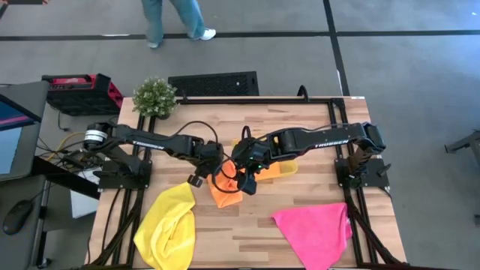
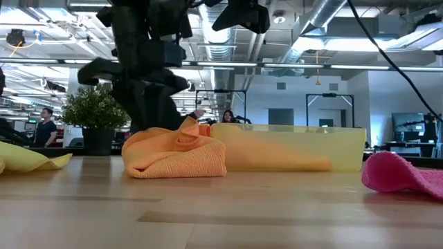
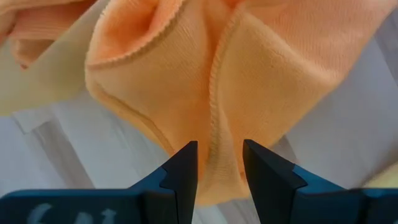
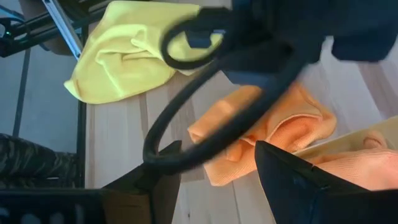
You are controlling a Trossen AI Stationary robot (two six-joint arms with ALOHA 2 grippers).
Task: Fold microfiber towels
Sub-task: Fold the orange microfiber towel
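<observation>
A crumpled orange towel lies heaped on the wooden table, near its middle. My left gripper points down over it, open, with a ridge of the cloth between its fingertips. My right gripper hangs open higher up, just to the right, with nothing between its fingers. A second orange cloth lies in the yellow tray. A yellow towel lies at the near left. A pink towel lies at the near right. My left gripper comes at the orange towel from above, slanting. Its fingers stand on either side of a hemmed fold at the heap's edge. Whether they touch the cloth I cannot tell. The towel rests on the table.
A potted plant stands at the table's far left corner. The yellow tray sits just right of the orange heap, under my right arm. The left arm's black cable loop hangs in front of my right gripper. A person walks beyond the far edge.
</observation>
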